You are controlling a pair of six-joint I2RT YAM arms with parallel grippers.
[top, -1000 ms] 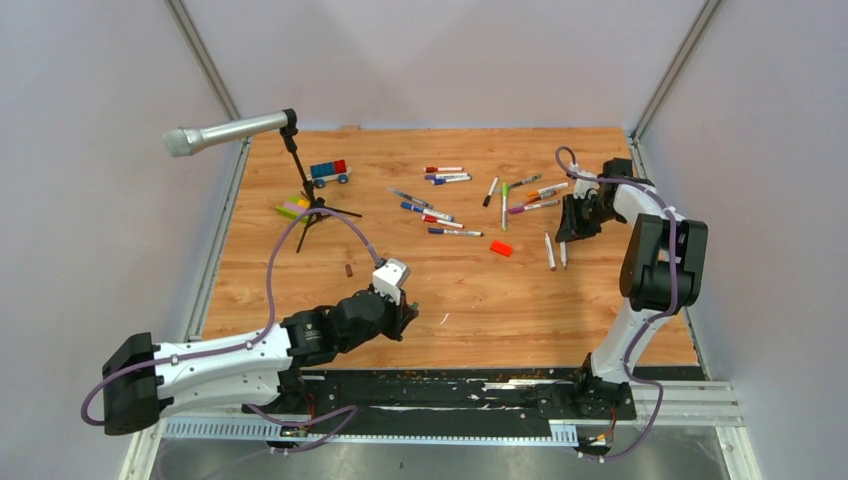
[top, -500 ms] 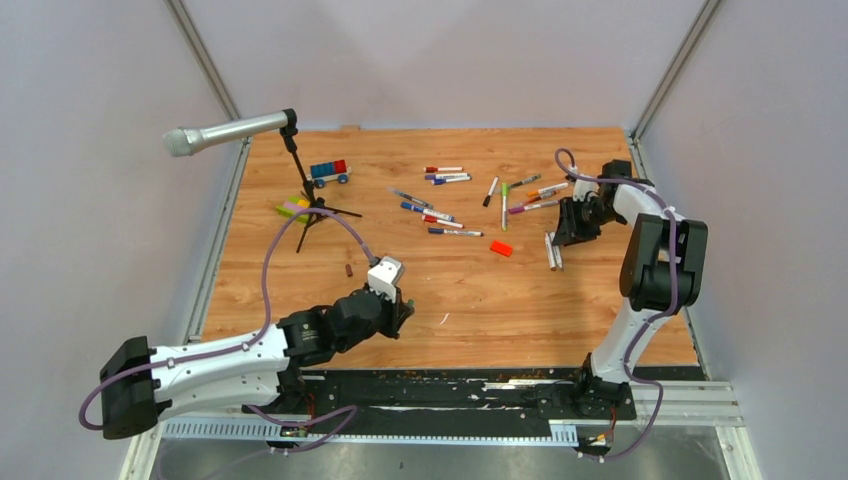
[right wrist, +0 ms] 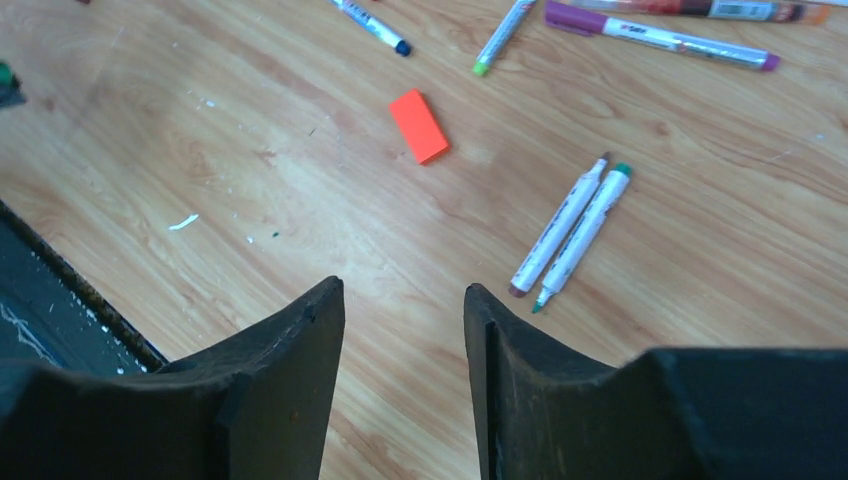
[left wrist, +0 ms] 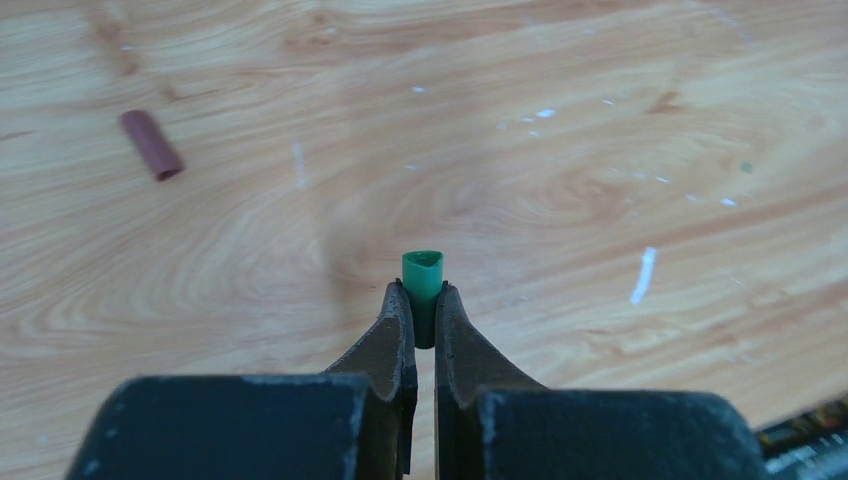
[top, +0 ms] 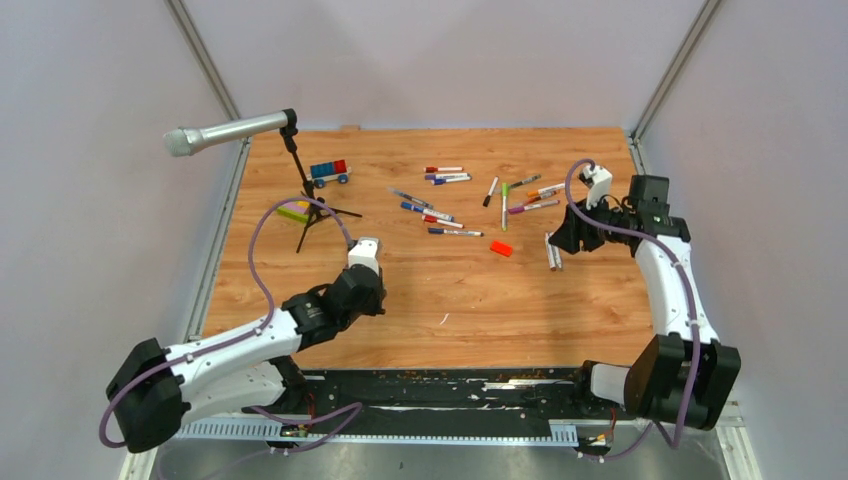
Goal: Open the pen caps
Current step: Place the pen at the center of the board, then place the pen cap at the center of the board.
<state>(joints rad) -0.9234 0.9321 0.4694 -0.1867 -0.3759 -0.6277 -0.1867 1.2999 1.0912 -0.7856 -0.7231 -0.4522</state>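
Note:
My left gripper (left wrist: 421, 292) is shut on a green pen cap (left wrist: 422, 272), held just above the wood at the table's near left (top: 378, 298). A brown cap (left wrist: 151, 144) lies loose, ahead and to the left of it. My right gripper (right wrist: 405, 295) is open and empty, above the wood at the right (top: 562, 240). Two uncapped pens lie side by side just ahead of it, one green-tipped (right wrist: 592, 222) and one brown-tipped (right wrist: 556, 232); they also show in the top view (top: 551, 251). Several capped pens (top: 440, 215) lie scattered across the far middle.
An orange-red block (right wrist: 419, 125) lies left of the two pens, also in the top view (top: 501, 248). A grey microphone (top: 225, 131) on a black tripod stands at the far left, with toy bricks (top: 329, 172) beside it. A purple pen (right wrist: 660, 35) lies farther off.
My left gripper has drawn back to the left with the green cap. My right arm has swung its elbow outward and pulled back; the two uncapped pens now lie together.

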